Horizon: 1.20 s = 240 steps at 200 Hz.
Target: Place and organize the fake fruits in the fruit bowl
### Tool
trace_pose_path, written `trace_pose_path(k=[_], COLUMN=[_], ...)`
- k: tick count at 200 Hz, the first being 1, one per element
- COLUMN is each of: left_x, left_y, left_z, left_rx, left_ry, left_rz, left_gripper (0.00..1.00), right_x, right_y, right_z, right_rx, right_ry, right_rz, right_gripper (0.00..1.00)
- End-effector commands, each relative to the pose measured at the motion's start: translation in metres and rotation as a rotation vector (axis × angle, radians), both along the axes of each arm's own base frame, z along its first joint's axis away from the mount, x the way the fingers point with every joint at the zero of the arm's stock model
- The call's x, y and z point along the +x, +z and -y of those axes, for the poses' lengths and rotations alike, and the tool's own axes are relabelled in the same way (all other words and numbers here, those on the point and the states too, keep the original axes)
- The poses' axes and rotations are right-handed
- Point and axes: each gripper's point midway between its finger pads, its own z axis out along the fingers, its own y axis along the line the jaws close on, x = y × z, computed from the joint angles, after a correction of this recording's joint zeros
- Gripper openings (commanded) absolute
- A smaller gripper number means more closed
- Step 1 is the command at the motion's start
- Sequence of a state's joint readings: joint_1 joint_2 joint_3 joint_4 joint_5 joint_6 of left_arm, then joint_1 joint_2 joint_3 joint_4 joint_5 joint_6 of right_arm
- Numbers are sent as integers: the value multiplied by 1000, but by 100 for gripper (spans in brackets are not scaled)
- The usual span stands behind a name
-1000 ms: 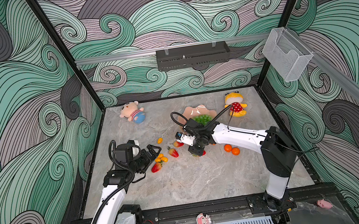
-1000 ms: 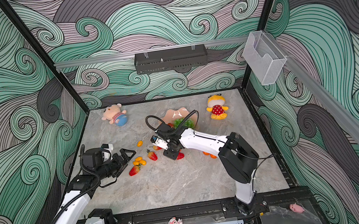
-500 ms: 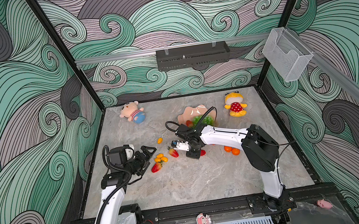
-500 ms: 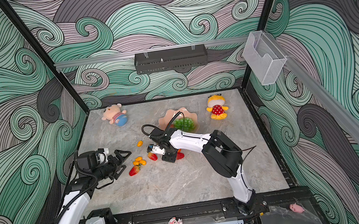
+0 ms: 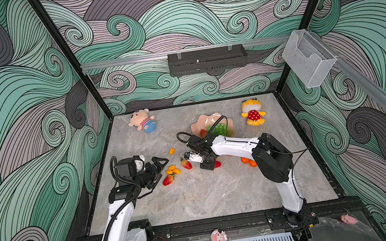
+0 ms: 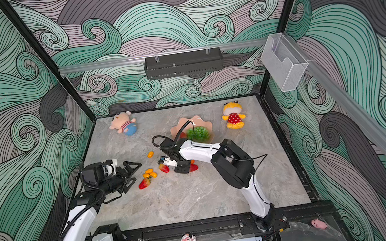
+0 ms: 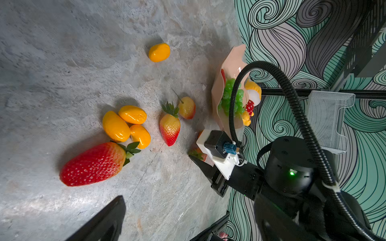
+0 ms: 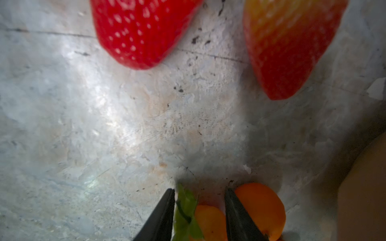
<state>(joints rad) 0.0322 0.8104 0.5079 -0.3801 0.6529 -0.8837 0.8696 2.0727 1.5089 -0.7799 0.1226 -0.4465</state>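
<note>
The left tool gapes wide, empty — three kumquats and a strawberry lie just ahead of it on the table. The right tool is partly closed astride a second strawberry's leafy end; whether it grips, I cannot tell. The bowl, holding grapes, sits just beyond it.

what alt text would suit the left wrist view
Plastic fruit lies scattered on a grey table: a big strawberry, four small yellow fruits, a smaller strawberry. Beyond them a pink bowl holds green grapes, with the right tool nearby.
</note>
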Motion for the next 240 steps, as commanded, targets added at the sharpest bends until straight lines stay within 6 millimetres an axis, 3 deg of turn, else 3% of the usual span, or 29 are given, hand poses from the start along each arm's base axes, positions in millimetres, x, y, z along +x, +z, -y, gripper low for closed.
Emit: trace_pose_path(k=[1, 119, 150, 194, 240], left_x=[3, 7, 8, 9, 13], left_y=[4, 17, 26, 31, 36], left_z=[2, 10, 11, 15, 27], left_rx=[-19, 13, 62, 81, 139], left_ry=[-11, -120, -157, -184, -229], left_rz=[8, 57, 85, 102, 138], left_gripper=[99, 99, 99, 99, 99], right_x=[4, 4, 8, 10, 14], right_y=[0, 8, 22, 40, 79], right_z=[3, 0, -2, 1, 1], right_rx=[-27, 8, 56, 105, 260], right_ry=[4, -28, -65, -122, -250], right_rz=[13, 10, 18, 34, 26], right_gripper=[37, 7, 0, 0, 0])
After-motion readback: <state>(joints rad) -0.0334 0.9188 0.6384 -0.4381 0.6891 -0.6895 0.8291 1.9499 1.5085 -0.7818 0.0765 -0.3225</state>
